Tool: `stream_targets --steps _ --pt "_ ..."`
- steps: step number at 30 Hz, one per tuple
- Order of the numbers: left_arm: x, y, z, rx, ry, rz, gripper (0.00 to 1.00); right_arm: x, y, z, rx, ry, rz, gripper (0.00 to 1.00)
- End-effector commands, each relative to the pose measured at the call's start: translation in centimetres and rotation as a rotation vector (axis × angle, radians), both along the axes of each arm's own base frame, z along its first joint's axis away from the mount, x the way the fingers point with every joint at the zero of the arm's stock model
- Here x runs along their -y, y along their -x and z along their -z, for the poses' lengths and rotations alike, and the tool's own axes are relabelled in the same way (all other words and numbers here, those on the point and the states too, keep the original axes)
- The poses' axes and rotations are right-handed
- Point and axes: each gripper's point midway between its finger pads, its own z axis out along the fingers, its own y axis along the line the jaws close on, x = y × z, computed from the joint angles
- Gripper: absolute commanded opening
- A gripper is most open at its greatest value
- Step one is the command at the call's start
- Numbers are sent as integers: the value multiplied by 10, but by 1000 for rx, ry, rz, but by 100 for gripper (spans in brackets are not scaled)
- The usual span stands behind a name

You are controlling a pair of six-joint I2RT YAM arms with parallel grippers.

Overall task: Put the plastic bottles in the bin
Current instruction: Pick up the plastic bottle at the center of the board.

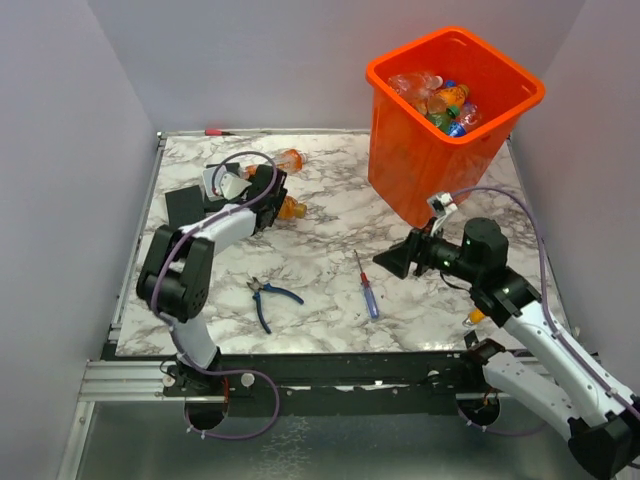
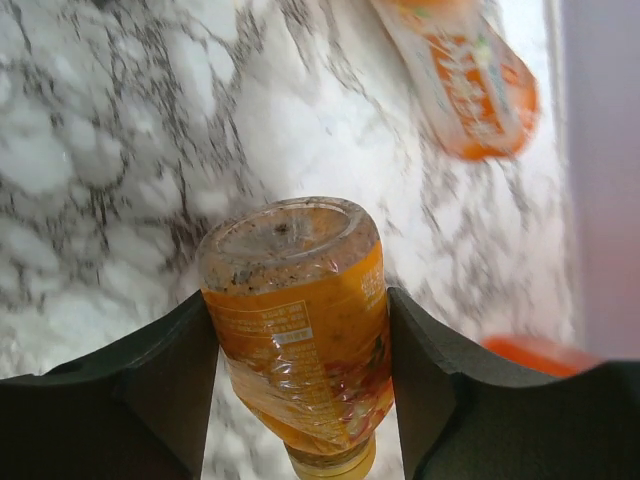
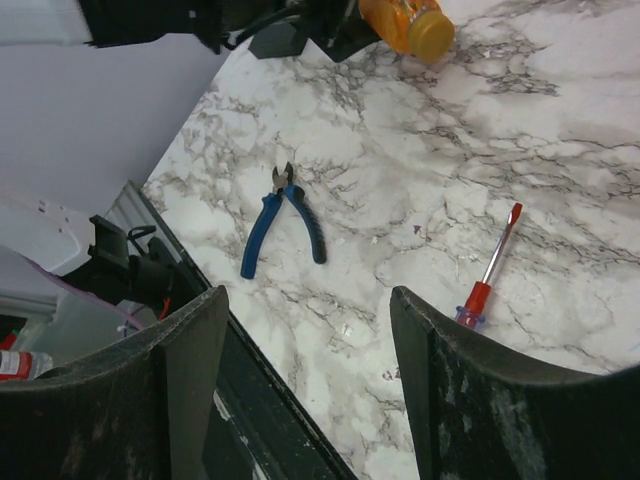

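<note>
- Top view: my left gripper (image 1: 270,198) is low over the marble table (image 1: 330,320) at the far left, right on an orange bottle (image 1: 291,208) that pokes out on its side. From here I cannot tell whether the jaws pinch it.
- A second orange bottle (image 1: 287,160) lies just beyond it, apart from my fingers.
- The orange bin (image 1: 400,150) stands at the far right corner with a heap of bottles (image 1: 440,100) inside.
- My right gripper (image 1: 395,262) hovers near the foot of the bin, pointing left. The blue-handled pliers (image 1: 268,298) and the screwdriver (image 1: 366,285) lie between my 2 arms.
- Left wrist view: my left gripper (image 2: 300,305) is clamped on the orange bottle (image 2: 290,260), about half wide. Both pads (image 2: 170,370) press its label sides, with its cap at the lower edge and its flat base uppermost. The second orange bottle (image 2: 470,80) is blurred at the upper right, well clear.
- Right wrist view: my right gripper (image 3: 305,320) is released, its fingers (image 3: 190,360) spread with only table between them. The pliers (image 3: 282,220) and the screwdriver (image 3: 490,270) lie beyond, untouched. The orange bottle (image 3: 405,22) shows at the top edge.
</note>
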Motion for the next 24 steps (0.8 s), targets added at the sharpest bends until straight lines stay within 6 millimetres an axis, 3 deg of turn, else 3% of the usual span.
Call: stream_targets --steps 1,4,6,11,13,16,24 --pt "37 36 -86 194 204 168 16 -20 -4 -14 -17 -17 -88 70" --pt "50 73 -118 289 318 201 14 -29 -18 -25 49 -20 -49 73" --pt "61 98 -128 321 367 228 14 -41 -25 -29 88 -18 -38 74" --pt "78 136 -155 375 490 264 13 -77 -40 -51 277 -16 30 76" --pt "80 144 -163 385 517 280 13 -85 -44 -57 336 -8 51 79" --pt "76 153 -169 388 540 282 12 -92 -53 -62 395 40 96 99" --pt "70 165 -175 390 575 275 9 -116 -55 -56 401 111 70 100"
